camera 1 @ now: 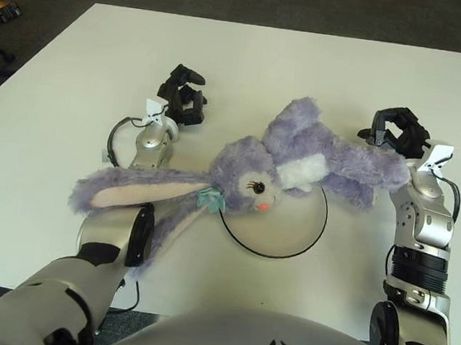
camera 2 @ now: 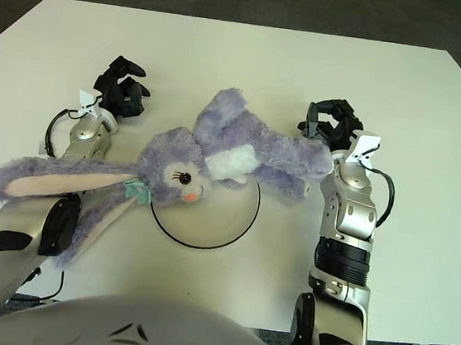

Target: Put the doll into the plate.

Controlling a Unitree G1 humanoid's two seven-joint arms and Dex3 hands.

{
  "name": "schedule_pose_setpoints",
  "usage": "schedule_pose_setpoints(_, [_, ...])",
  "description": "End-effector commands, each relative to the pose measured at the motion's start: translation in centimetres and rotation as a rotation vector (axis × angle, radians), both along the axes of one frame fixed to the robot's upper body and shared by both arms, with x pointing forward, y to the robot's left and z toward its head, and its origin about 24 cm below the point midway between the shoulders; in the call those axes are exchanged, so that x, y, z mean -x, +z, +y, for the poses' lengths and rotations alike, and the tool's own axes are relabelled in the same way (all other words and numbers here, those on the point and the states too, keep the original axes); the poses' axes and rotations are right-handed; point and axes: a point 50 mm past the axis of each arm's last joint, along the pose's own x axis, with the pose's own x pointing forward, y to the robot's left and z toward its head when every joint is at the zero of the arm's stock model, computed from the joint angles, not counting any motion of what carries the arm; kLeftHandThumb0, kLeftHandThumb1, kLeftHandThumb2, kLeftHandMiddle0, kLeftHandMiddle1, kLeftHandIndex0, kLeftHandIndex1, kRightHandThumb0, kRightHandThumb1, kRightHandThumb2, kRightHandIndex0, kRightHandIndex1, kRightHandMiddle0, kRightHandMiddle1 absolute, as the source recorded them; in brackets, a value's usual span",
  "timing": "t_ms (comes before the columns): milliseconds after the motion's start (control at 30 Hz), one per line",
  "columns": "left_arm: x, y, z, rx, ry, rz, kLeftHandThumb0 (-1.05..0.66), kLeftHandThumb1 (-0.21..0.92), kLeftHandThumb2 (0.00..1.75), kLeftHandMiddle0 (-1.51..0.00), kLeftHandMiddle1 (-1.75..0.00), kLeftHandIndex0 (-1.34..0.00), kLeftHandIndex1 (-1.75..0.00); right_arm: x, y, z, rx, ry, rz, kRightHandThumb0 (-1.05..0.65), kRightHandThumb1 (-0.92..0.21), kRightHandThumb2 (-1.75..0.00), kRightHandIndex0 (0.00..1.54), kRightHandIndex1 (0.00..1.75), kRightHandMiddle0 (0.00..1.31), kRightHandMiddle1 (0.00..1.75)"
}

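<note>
While the right hand (camera 1: 395,133) shows just off the doll's (camera 1: 298,159) far end, its dark fingers (camera 2: 329,127) are loosely curled and spread around nothing, close beside the plush but not closed on it. Inward of those fingers the purple rabbit sprawls across the upper rim of the plate (camera 1: 306,239), head and face over the dish, body trailing back toward the right hand, so it is only partly in place. One long ear (camera 1: 124,190) runs away from that hand and drapes over the left forearm, well outside the plate. Beyond the ear, the left hand (camera 1: 182,96) hangs above the white counter (camera 1: 309,65), fingers half curled on nothing. Judging by this, the release looks done, yet the ear probably needs gathering in.
</note>
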Motion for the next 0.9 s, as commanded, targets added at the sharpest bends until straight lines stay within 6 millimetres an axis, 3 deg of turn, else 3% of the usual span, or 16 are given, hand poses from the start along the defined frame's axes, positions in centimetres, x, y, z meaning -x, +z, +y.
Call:
schedule_pose_setpoints(0, [0.5, -0.8, 0.0, -0.002, -0.004, 0.016, -0.01, 0.35, 1.29, -0.48, -1.75, -0.46, -1.75, 0.2, -1.0, -0.2, -0.025, -0.004, 0.017, -0.01, -0.60, -0.91, 0.43, 1.52, 0.33, 1.75])
schedule_pose_setpoints(867, [0.9, -1.2, -0.9, -0.022, -0.005, 0.021, -0.01, 0.33, 1.31, -0.49, -1.75, -0.47, -1.75, -0.4, -2.8, -1.1, -0.029, -0.006, -0.002, -0.01, -0.60, -0.88, 0.50, 1.44, 0.32, 1.75])
